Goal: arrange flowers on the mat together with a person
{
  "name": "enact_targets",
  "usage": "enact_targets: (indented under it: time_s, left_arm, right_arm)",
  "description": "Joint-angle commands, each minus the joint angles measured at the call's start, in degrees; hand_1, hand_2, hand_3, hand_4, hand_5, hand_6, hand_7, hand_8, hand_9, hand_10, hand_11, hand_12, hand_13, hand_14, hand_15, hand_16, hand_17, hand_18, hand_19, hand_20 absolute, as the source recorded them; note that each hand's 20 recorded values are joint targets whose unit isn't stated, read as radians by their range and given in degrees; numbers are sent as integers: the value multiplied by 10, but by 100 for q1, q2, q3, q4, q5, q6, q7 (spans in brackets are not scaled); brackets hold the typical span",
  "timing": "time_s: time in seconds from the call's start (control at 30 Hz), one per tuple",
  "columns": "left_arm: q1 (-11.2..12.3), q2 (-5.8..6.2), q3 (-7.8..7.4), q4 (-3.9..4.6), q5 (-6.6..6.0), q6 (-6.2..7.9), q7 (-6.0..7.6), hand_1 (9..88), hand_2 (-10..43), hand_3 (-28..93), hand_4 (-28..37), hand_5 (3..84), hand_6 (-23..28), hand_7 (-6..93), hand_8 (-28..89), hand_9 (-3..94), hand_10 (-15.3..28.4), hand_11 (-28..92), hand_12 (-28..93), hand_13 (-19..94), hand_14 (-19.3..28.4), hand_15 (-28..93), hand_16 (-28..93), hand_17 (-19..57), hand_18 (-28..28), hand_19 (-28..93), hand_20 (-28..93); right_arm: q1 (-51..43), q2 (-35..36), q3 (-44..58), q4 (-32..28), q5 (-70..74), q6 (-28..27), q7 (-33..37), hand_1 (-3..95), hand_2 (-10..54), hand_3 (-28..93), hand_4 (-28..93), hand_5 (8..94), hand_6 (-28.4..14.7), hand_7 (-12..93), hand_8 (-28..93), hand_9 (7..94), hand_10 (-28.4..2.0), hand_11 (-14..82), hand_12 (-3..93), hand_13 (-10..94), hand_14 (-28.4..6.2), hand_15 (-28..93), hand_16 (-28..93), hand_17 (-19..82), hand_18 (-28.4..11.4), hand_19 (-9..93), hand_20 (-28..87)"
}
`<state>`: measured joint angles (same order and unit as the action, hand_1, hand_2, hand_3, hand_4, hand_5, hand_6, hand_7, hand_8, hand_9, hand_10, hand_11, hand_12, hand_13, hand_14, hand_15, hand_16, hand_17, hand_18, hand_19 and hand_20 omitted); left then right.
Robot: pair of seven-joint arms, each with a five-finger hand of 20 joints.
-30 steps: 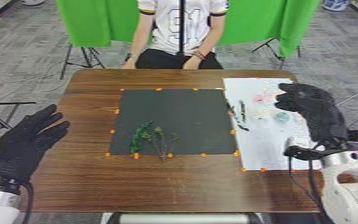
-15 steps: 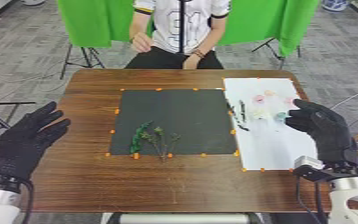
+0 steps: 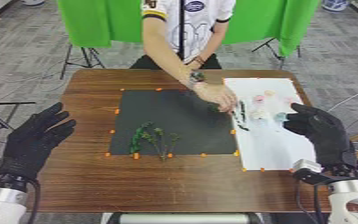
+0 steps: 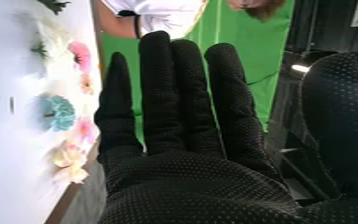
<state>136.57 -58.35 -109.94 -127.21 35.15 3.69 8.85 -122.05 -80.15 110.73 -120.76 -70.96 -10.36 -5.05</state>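
In the head view my right hand (image 3: 318, 131) is over the white sheet's right edge, fingers relaxed and holding nothing; in the right wrist view the same hand (image 4: 198, 185) has its fingers straight. My left hand (image 3: 31, 142) is at the table's left side, open. Green stems (image 3: 162, 141) lie on the dark mat's (image 3: 171, 112) lower left part. A person's hand (image 3: 214, 95) is over the mat's right edge, at a bit of greenery (image 3: 214, 107). Pink flowers (image 3: 259, 98) and a pale blue flower (image 3: 280, 117) lie on the white sheet; the blue flower (image 4: 58, 113) is beside my hand in the right wrist view.
The white sheet (image 3: 278, 150) lies to the right of the mat on the brown table (image 3: 158, 190). Dark green sprigs (image 3: 240, 117) lie along the sheet's left side. Orange markers edge the mat and sheet. The person's arm crosses the far table edge.
The person's arm has come forward over the table to the mat's right edge. My right hand has moved back from farther up the sheet and turned. My left hand has barely shifted.
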Motion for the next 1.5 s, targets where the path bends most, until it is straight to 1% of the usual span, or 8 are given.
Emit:
enact_targets:
  time_s: [0.03, 0.2, 0.37, 0.53, 0.63, 0.87, 0.97, 1.5]
  left_arm:
    - [33, 6, -26, -25, 15, 49, -51, 267, 2, 706, -247, 403, 61, 134, -76, 323, 138, 208, 141, 273, 165, 361, 11, -68, 238, 492, 158]
    - [186, -171, -7, -46, 24, 10, -37, 267, 3, 706, -248, 406, 61, 134, -76, 324, 139, 208, 141, 273, 165, 362, 10, -68, 238, 492, 158]
    - [21, -48, 18, 11, 30, 23, -7, 266, 4, 706, -248, 408, 62, 132, -76, 325, 139, 207, 141, 274, 165, 362, 9, -68, 238, 491, 158]
    - [132, -125, 7, -17, 28, 19, 4, 265, 5, 706, -247, 410, 62, 132, -76, 325, 139, 207, 141, 273, 165, 363, 9, -68, 238, 491, 158]
    - [-40, -50, 87, 44, 22, 19, 37, 265, 5, 706, -247, 411, 63, 133, -76, 325, 139, 206, 141, 273, 166, 364, 9, -68, 238, 492, 158]
    - [157, -135, 10, -21, 20, 50, 19, 265, 4, 706, -247, 411, 63, 133, -75, 325, 139, 206, 141, 273, 165, 362, 9, -68, 238, 492, 158]
    - [-52, -70, 94, 75, 25, 11, -7, 265, 4, 708, -246, 411, 63, 132, -76, 325, 139, 206, 141, 273, 165, 362, 9, -68, 238, 492, 158]
    - [187, -100, -54, -8, 20, 27, 1, 266, 5, 706, -247, 411, 62, 134, -76, 325, 139, 206, 141, 273, 165, 363, 9, -68, 237, 493, 158]
  right_arm:
    - [-19, -19, -84, 54, -71, 159, -63, 205, 10, 852, -219, 481, -40, 250, -104, 486, -155, 255, 279, 412, -129, 430, 241, 134, -210, 522, 358]
    - [32, -110, -144, 126, -65, -25, -13, 198, 7, 842, -224, 482, -40, 250, -105, 487, -156, 255, 279, 413, -129, 431, 242, 134, -210, 522, 358]
    - [135, -122, -141, 179, -47, -58, -67, 194, 7, 838, -225, 482, -40, 249, -104, 488, -156, 255, 278, 415, -129, 431, 242, 134, -210, 522, 357]
    - [186, -125, -207, 196, -107, -134, 12, 194, 8, 839, -225, 482, -40, 247, -104, 489, -157, 254, 277, 416, -130, 431, 243, 134, -210, 522, 357]
    - [205, -99, -138, 181, -158, -79, -61, 195, 9, 838, -225, 483, -39, 249, -104, 489, -156, 254, 278, 416, -130, 432, 243, 134, -210, 522, 356]
    - [221, -83, -226, 220, -254, -49, -52, 196, 10, 837, -224, 483, -40, 249, -105, 491, -157, 255, 278, 418, -129, 432, 243, 134, -210, 524, 356]
    - [228, -44, -259, 205, -221, 131, -42, 197, 10, 837, -224, 483, -40, 249, -104, 492, -156, 255, 278, 418, -129, 432, 243, 134, -210, 524, 356]
    - [357, 191, -588, 247, -515, 359, -27, 187, 7, 814, -229, 485, -41, 246, -103, 511, -155, 264, 276, 447, -128, 448, 243, 148, -209, 543, 365]
